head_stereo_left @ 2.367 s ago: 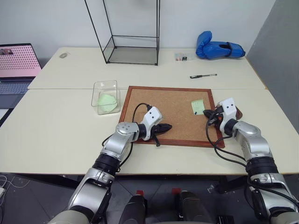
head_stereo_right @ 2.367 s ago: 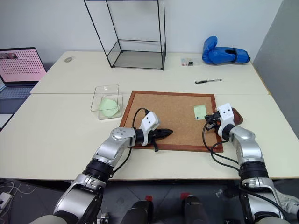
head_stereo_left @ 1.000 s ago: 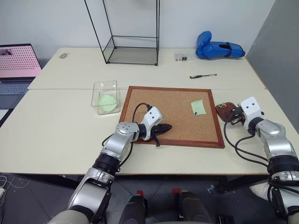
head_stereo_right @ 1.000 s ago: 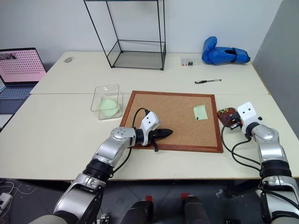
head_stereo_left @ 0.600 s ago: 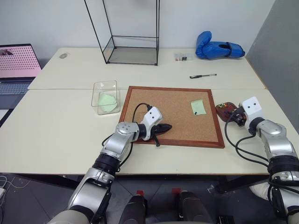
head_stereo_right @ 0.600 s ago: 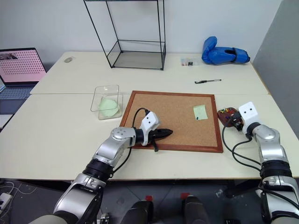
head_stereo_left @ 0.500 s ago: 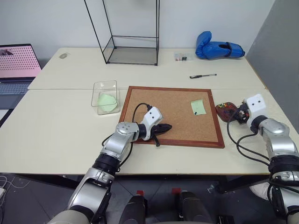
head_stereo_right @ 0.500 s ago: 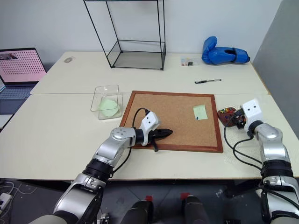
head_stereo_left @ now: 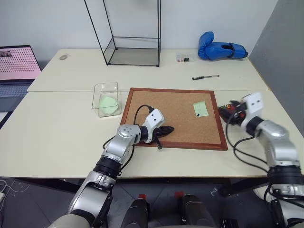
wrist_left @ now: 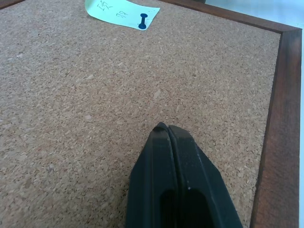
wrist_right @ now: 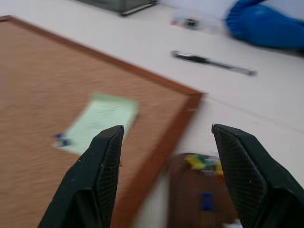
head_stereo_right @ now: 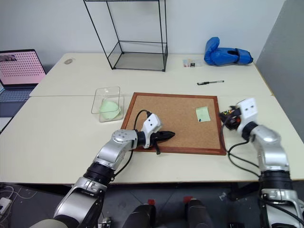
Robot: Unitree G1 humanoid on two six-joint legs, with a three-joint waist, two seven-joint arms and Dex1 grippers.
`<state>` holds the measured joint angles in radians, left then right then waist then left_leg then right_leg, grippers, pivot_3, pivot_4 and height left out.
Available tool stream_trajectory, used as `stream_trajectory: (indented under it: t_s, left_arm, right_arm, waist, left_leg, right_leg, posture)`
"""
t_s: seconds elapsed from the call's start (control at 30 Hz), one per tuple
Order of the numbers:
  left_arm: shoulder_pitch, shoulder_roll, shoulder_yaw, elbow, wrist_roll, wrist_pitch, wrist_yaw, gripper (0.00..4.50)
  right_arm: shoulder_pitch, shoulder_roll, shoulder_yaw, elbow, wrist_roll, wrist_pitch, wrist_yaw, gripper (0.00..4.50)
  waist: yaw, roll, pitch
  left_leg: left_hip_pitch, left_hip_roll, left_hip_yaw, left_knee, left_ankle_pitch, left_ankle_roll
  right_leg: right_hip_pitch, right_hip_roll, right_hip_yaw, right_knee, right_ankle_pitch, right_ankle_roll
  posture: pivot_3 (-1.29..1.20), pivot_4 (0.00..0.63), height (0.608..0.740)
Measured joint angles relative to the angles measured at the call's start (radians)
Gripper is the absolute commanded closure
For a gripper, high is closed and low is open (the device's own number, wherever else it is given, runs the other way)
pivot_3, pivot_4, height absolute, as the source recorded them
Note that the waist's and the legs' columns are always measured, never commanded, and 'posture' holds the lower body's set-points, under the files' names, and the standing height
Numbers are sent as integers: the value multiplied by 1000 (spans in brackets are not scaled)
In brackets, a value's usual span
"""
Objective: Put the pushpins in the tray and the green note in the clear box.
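Note:
A pale green note (head_stereo_left: 200, 109) lies on the corkboard (head_stereo_left: 166, 107) near its right edge, held by a dark pushpin (wrist_left: 143, 20). Just right of the board's frame sits the small brown tray (wrist_right: 183, 190) with coloured pushpins (wrist_right: 204, 162) in it. My right gripper (wrist_right: 167, 128) hovers over the tray, open and empty, pointing toward the note. My left gripper (head_stereo_left: 167, 129) is shut on nothing and rests low over the board's near part. The clear box (head_stereo_left: 107, 98) stands left of the board with another green note (head_stereo_left: 108, 102) inside.
A tall black wire-framed glass case (head_stereo_left: 133, 35) stands at the back. A pen (head_stereo_left: 205, 77) and a blue boxing glove (head_stereo_left: 221, 50) lie at the back right. A laptop (head_stereo_left: 19, 64) sits at the far left.
My right hand has risen a little above the tray, and its fingers have spread apart. The left arm has stayed still.

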<state>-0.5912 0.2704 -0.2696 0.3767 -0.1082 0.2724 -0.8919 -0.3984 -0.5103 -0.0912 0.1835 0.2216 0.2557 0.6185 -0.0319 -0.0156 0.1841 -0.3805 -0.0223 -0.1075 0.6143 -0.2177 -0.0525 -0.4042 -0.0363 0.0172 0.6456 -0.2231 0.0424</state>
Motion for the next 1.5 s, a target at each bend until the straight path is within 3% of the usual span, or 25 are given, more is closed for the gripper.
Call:
stream_trajectory:
  t_s: [0.2,0.43,1.0,1.27,1.5]
  left_arm:
    - [1,-1,-2,-3,0,0,7,4500]
    - [12,2,0,-18,0,2,8,4500]
    - [27,13,-2,-48,5,7,10,4500]
    - [27,13,-3,-49,5,7,8,4500]
    - [19,5,-1,-37,5,13,8,4500]
  right_arm:
    - [14,111,81,-12,-11,-4,-17,1357]
    - [-56,141,83,137,-39,-52,-35,1357]
    - [-93,167,81,232,-55,-111,-37,4462]
    - [-90,164,78,212,-47,-93,-28,4462]
    - [-103,132,72,-22,12,-37,16,4462]
  waist:
    - [0,0,0]
    - [0,0,0]
    - [-3,0,0]
    - [-3,0,0]
    - [-1,0,0]
  left_leg:
    - [0,0,0,0,0,0]
    - [0,0,0,0,0,0]
    - [0,0,0,-1,0,0]
    - [0,0,0,-1,0,0]
    - [0,0,0,0,0,0]
  right_leg:
    - [0,0,0,0,0,0]
    - [0,0,0,0,0,0]
    - [0,0,0,0,0,0]
    - [-1,0,0,0,0,0]
    - [-1,0,0,-1,0,0]
  posture:
    - [0,150,740]
    - [0,150,740]
    - [0,150,740]
    - [0,150,740]
    - [0,150,740]
